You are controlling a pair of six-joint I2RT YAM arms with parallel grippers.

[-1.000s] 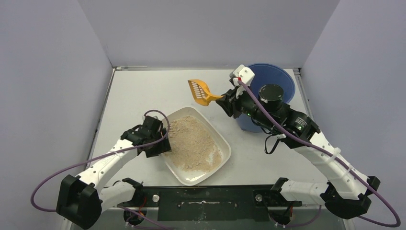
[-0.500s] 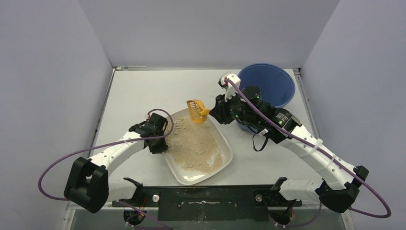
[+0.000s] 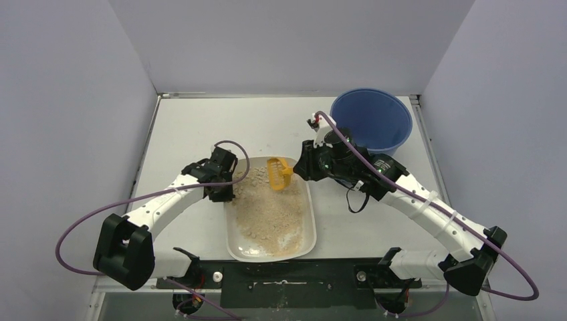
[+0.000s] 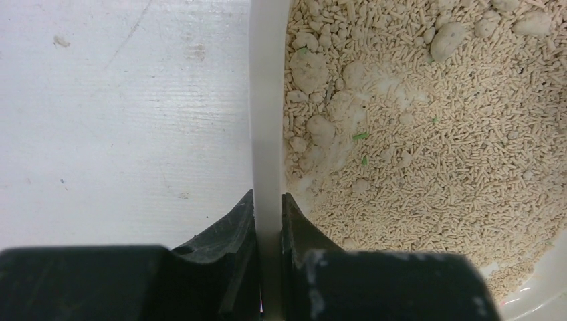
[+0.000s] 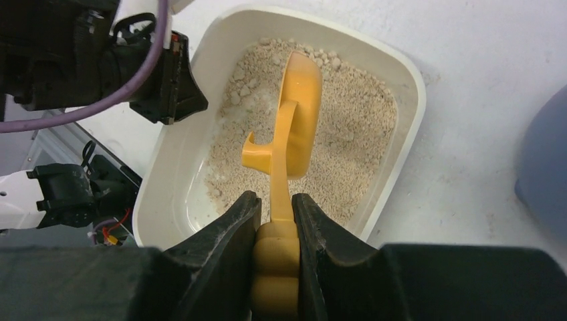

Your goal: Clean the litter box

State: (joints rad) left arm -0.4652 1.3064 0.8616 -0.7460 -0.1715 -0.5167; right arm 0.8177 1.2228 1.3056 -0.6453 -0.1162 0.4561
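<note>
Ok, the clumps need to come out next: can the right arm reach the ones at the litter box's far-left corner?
Probably yes: the right tool holds the orange scoop with its bowl over the litter box beside those clumps; the left tool grips only the rim.

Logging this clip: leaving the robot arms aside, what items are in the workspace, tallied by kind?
litter box: 1
orange scoop: 1
blue bucket: 1
Total: 3
</note>
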